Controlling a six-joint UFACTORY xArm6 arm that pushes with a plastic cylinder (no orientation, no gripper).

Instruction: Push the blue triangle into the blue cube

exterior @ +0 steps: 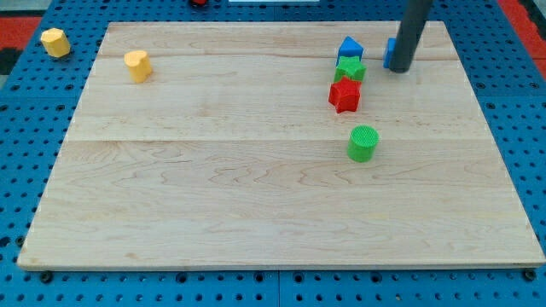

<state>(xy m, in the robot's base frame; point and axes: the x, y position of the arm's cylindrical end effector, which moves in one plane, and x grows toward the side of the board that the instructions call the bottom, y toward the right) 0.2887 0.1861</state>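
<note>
The blue triangle (pixel 349 48) sits near the view's top right of the wooden board (pixel 213 188), touching a green star-shaped block (pixel 350 68) just below it. The blue cube (pixel 390 53) lies to the triangle's right, mostly hidden behind the dark rod. My tip (pixel 399 69) rests on the board right against the cube's lower right side, about 60 px to the right of the triangle.
A red star-shaped block (pixel 345 95) sits below the green star. A green cylinder (pixel 363 143) stands lower down. A yellow block (pixel 137 65) is at the board's upper left. Another yellow block (pixel 55 42) lies off the board on the blue pegboard.
</note>
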